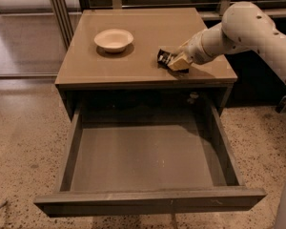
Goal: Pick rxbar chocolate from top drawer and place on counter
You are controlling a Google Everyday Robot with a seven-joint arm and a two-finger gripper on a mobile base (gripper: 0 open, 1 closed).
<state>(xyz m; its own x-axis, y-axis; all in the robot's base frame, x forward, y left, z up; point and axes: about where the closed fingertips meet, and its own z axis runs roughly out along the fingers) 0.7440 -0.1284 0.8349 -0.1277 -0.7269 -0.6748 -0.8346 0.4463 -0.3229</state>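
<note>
While the claw [171, 61] sits low over the right-front part of the tabletop [148, 27], it's clamped on the rxbar chocolate [163, 57]. The bar sticks out of the fingertips toward the left, tilted, black wrapper with a bit of light print showing. Can't tell if the bar's lower edge touches the tabletop or hangs just above it; a shadow sits right under it.

The white arm [243, 25] comes in from the right side of the view, with the wrist angled down and left to the claw.

The top drawer [148, 200] is pulled far out toward the camera, front panel nearest. Its grey-brown bottom and both side walls show in full. The bar is up at tabletop level, above and behind the drawer's right rear corner.

A cream bowl [113, 39] stands upright on the left-rear part of the tabletop, well apart from bar and claw.

A small fitting [193, 98] hangs under the tabletop's front edge at right; can't identify it. Speckled floor [24, 142] lies around the cabinet.
</note>
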